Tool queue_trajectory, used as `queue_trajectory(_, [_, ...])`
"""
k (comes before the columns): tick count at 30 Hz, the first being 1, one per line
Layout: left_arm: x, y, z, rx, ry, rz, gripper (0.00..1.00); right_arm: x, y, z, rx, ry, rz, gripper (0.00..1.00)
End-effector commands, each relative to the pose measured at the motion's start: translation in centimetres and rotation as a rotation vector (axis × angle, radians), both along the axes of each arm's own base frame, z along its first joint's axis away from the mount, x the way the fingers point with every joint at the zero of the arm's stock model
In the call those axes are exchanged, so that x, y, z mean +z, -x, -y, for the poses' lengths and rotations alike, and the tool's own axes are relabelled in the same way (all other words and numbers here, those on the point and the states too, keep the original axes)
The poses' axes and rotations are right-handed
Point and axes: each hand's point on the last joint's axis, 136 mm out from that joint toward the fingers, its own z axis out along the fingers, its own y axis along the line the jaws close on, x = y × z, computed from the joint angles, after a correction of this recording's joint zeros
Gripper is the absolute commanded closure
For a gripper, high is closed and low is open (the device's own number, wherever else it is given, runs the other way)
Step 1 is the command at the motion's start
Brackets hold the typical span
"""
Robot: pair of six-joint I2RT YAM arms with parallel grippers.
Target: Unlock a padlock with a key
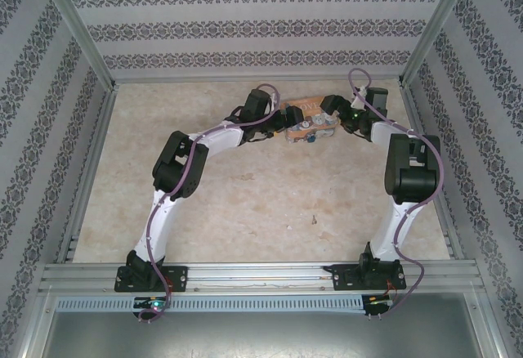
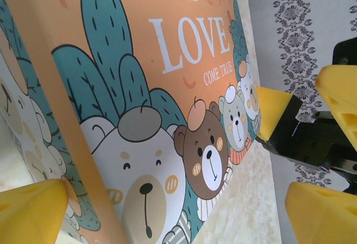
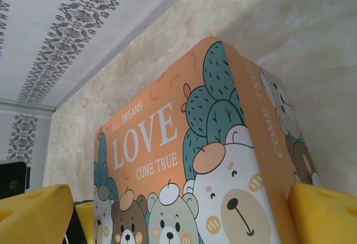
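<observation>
At the far middle of the worktop [image 1: 245,211], seen from above, both arms reach inward to one colourful tin [image 1: 304,123].

On the left, the left gripper [image 1: 282,121] hovers just beside the tin with its yellow fingers [image 2: 33,213] spread wide, holding nothing. In its wrist view the tin lies between those fingers, showing an orange lid with cartoon bears and the word LOVE. One finger sits close by the tin's side wall. The other stands apart from it, with bare worktop between.

Just right of the tin, the right gripper [image 1: 333,118] is likewise released and empty. Its fingers straddle the opposite end, and one is very near a corner. Whether it touches I cannot tell.

The step in hand looks like taking hold of the tin so the padlock can be reached. To do it well, one gripper should close squarely on two opposite side walls, low and centred, so the tin neither twists nor slides. The other should be left free for the key. Closing both together risks the fingers meeting, since they sit near each other.

Where the padlock is I cannot tell. From above the tin is too small for such detail, and both wrist views cut off its edges. It may hang on a wall turned away.

A tiny dark speck [image 1: 313,220] lies on the worktop well back from both grippers, toward the arm bases. Whether it is the key is unclear.
</observation>
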Motion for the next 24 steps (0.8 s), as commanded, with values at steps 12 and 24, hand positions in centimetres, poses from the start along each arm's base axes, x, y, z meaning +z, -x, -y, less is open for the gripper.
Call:
queue_trajectory(12, [1.8,4.0,-1.0,-0.038,-0.003,0.009,0.0,1.8,6.8,-6.9,0.222,-0.027,0.029,0.04])
queue_trajectory(24, [2.4,9.2,-6.0,0.038,-0.042,0.004,0.0,1.2,15.2,-13.6,0.336,0.018,0.001,0.07])
